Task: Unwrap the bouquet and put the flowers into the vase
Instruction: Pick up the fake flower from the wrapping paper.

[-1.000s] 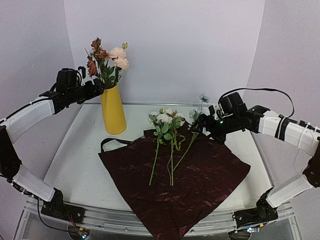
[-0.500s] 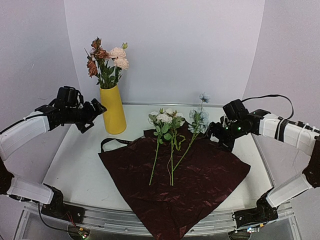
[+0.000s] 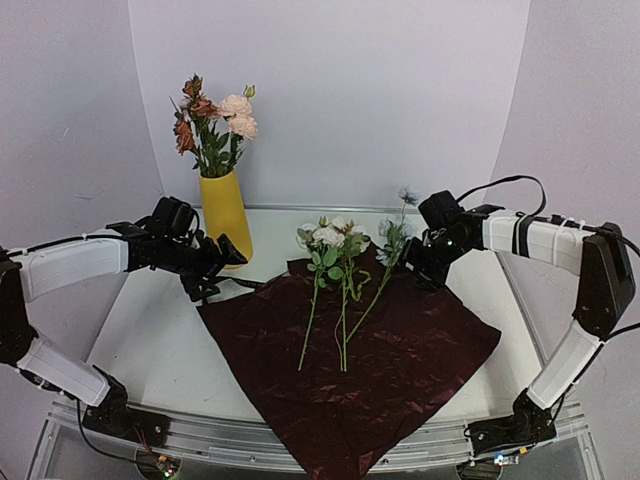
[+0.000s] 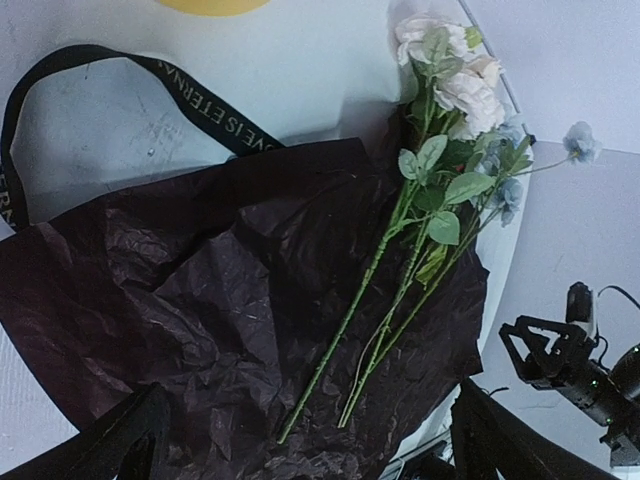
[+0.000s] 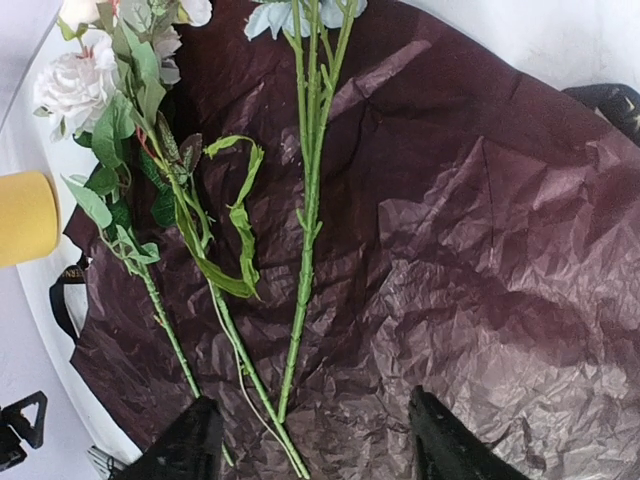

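Note:
The yellow vase (image 3: 226, 218) stands at the back left and holds rust and pink flowers (image 3: 213, 118). The dark red paper (image 3: 400, 350) lies spread flat on the table. On it lie three more flowers (image 3: 342, 275), cream and pale blue, with their stems (image 4: 395, 270) pointing toward me. My left gripper (image 3: 216, 266) hangs open, low beside the vase's foot and over the black ribbon (image 3: 228, 283). Its fingers (image 4: 115, 445) frame the paper's edge and hold nothing. My right gripper (image 3: 416, 264) hovers open over the paper's far right, next to the pale blue flower (image 3: 392, 240). That flower's stem (image 5: 305, 250) ends well away from the right gripper's fingers (image 5: 185, 445).
The ribbon (image 4: 195, 105) loops on the white table off the paper's left corner. The table's raised rim (image 3: 525, 300) runs along the right side. The grey backdrop wall (image 3: 340, 90) stands close behind the vase.
My left arm has come down from the vase's mouth to the table by the vase's foot and the ribbon. My right gripper has shifted left toward the blue flower, its jaws narrowing.

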{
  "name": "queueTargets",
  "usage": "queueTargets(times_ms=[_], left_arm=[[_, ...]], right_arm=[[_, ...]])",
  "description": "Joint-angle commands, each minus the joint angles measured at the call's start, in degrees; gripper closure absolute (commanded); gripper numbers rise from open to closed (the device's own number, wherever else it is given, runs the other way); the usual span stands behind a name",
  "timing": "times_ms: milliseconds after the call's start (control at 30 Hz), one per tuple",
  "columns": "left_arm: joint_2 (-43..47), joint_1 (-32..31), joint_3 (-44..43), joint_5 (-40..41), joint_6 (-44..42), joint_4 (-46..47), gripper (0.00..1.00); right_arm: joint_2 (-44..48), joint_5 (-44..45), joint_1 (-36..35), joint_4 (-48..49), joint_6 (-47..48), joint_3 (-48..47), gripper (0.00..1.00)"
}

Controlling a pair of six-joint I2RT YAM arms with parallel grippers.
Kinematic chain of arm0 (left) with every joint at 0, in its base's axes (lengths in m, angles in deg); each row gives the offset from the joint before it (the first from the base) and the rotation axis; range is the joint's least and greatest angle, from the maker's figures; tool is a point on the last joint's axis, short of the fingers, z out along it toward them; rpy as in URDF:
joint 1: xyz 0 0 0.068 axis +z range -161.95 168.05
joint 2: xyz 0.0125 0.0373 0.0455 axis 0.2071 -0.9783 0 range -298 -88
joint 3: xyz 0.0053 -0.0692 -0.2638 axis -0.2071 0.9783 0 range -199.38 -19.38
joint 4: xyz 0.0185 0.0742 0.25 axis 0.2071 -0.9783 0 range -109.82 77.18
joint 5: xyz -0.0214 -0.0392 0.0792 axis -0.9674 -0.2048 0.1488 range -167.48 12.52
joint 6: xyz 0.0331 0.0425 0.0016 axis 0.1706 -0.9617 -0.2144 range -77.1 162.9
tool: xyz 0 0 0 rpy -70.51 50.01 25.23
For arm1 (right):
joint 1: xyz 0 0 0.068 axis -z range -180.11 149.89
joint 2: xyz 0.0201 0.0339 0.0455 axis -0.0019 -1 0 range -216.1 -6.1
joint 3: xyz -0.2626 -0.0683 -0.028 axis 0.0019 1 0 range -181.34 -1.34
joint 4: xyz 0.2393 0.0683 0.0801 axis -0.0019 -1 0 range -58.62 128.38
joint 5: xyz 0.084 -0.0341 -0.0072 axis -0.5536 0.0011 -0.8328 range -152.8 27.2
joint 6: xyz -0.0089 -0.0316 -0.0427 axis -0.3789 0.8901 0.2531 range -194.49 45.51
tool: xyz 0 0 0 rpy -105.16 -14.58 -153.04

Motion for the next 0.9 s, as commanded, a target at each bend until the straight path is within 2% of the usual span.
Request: queueTargets(times_ms=[0, 167, 267, 533, 733, 867], left_arm=[[2.7, 0.2, 0.2, 4.3, 2.7, 2.1, 0.00], [10.4, 0.2, 3.2, 12.1, 4.1, 4.9, 0.01], [11.2, 0.3, 4.0, 11.1, 2.5, 7.4, 0.00], [5.9, 0.9, 3.3, 7.5, 4.2, 8.0, 0.01], [8.2, 1.0, 4.2, 14.7, 6.8, 7.7, 0.04], [11.9, 1.0, 6.2, 19.3, 7.3, 7.7, 0.06]], right_arm=[[-2.5, 1.1, -0.1, -2.4, -1.9, -2.6, 0.50], [-7.4, 1.4, -0.1, -2.1, -1.5, -6.5, 0.51], [-10.6, 0.4, -0.1, -2.1, -1.3, -9.4, 0.52], [-15.9, 0.8, -0.1, -2.1, -0.9, -13.2, 0.52], [-19.0, 1.6, -0.1, -2.1, -1.4, -14.5, 0.54], [-21.4, 0.4, -0.1, -2.1, -1.5, -15.6, 0.59]])
